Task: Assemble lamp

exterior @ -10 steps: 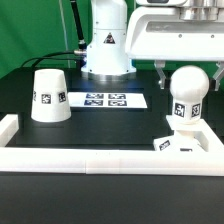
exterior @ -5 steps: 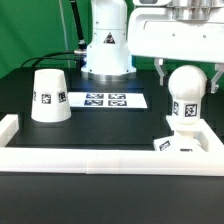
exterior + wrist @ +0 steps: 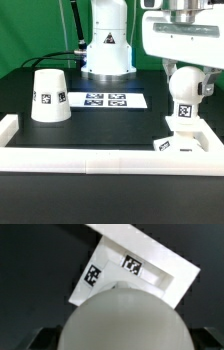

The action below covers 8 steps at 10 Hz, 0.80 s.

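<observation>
One bulb (image 3: 187, 100) upright on base (image 3: 196, 141), exterior view's right, near rail (image 3: 100, 160); claw (image 3: 189, 82) straddling bulb top, clenched. Risk: off-centre squeeze tipping bulb, dragging base along bench (image 3: 110, 125). Shade (image 3: 48, 96) apart, exterior view's left.

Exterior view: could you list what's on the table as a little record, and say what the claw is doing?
shade: stands apart on the table at the exterior view's left, wide end down
marker board: flat, behind the middle of the table
base: flat, at the exterior view's right, just behind the rail
bulb: upright on the base
claw: lowered over the bulb's round top, a finger on each side; it grips the bulb
rail: long white bar across the front
</observation>
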Available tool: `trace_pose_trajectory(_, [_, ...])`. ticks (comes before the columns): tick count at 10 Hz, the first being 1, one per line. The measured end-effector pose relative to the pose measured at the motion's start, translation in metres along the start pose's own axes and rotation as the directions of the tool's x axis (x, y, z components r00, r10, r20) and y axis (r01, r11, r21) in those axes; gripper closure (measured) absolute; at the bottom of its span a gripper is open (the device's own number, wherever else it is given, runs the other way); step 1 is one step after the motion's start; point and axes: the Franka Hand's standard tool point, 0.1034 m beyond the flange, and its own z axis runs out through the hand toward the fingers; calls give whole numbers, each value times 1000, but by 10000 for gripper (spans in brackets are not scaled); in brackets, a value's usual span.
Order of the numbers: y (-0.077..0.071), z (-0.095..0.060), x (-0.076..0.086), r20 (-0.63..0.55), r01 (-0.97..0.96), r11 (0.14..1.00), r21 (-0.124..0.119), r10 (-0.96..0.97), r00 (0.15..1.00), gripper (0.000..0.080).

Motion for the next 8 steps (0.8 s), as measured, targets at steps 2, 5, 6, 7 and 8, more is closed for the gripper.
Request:
trace_pose_trajectory(2, [-3,-1,-8,17,-175,985,-2,175,984,220])
trace_pose_trajectory(5, [-6,-1,-9,42,-318,948,14,318,947,220])
trace_pose_trajectory(6, [-6,-1,-10,42,-315,949,14,314,949,220])
trace_pose_trajectory(7, [-6,-1,-10,42,-277,961,16,277,960,170])
trace_pose_trajectory(8, [-6,-1,-10,41,-231,973,18,230,972,114])
